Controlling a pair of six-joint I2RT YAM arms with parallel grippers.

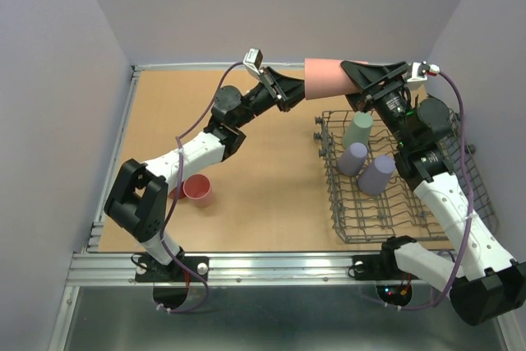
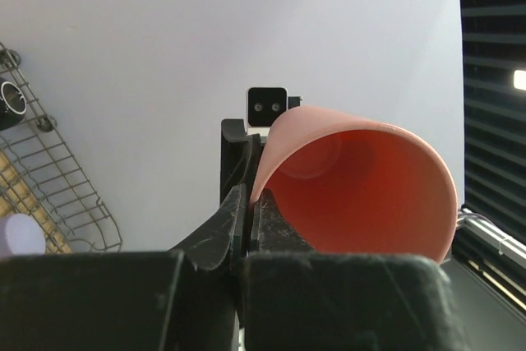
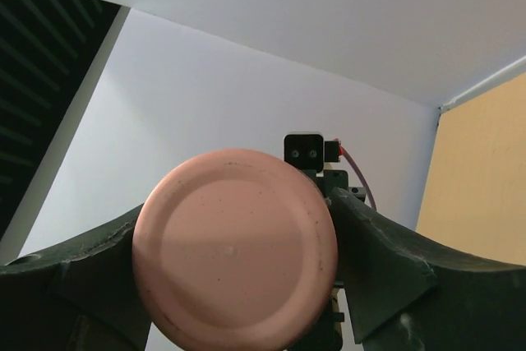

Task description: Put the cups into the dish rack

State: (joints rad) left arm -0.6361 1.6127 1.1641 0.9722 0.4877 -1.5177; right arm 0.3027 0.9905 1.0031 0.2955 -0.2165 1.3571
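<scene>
A pink cup (image 1: pixel 327 77) hangs on its side in mid-air above the table's far edge, left of the dish rack (image 1: pixel 341 221). My left gripper (image 1: pixel 294 94) is shut on its rim (image 2: pixel 267 162), one finger inside and one outside. My right gripper (image 1: pixel 352 81) grips the cup's base (image 3: pixel 234 248) from the other end, a finger pressed on either side. Inside the rack stand a sage-green cup (image 1: pixel 357 131) and two lavender cups (image 1: pixel 353 159) (image 1: pixel 376 174), mouths down. A second pink cup (image 1: pixel 198 191) stands upright on the table near the left arm.
The brown table (image 1: pixel 263 195) has a raised metal edge at left and front. Grey walls close in at the back and sides. In the left wrist view a corner of the rack (image 2: pixel 57 178) and a lavender cup (image 2: pixel 20 236) show at lower left.
</scene>
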